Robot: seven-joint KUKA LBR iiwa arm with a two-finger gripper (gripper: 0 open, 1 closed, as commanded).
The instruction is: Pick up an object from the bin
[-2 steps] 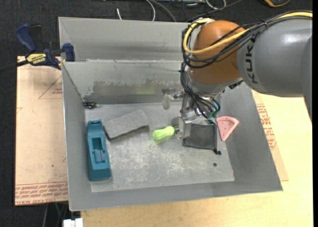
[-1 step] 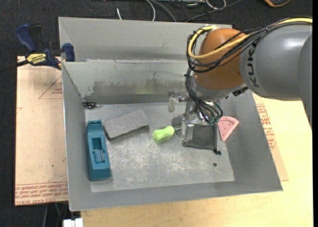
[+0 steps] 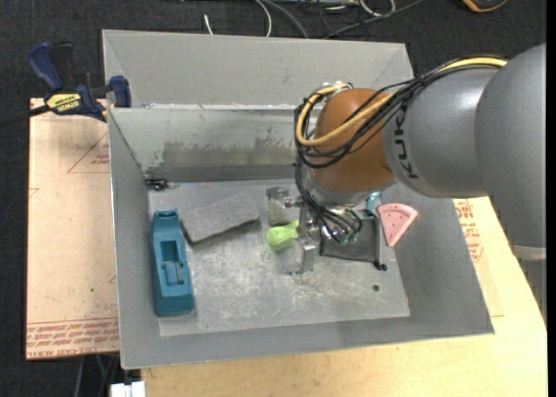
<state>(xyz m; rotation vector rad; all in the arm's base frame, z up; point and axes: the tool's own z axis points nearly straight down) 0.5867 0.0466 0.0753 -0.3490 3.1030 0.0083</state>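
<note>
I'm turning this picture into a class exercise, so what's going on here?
A robot arm reaches into the grey metal bin from the view's right. Its gripper is low, close beside a small light-green thing in the middle. A black flat piece and a pink wedge lie further right, a grey slab and a blue block further left. Nothing looks lifted yet.

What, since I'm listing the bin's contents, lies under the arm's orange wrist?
A flat black piece juts out beneath it, with a small green thing to its left. The rest of the black piece, and anything else there, is covered.
</note>
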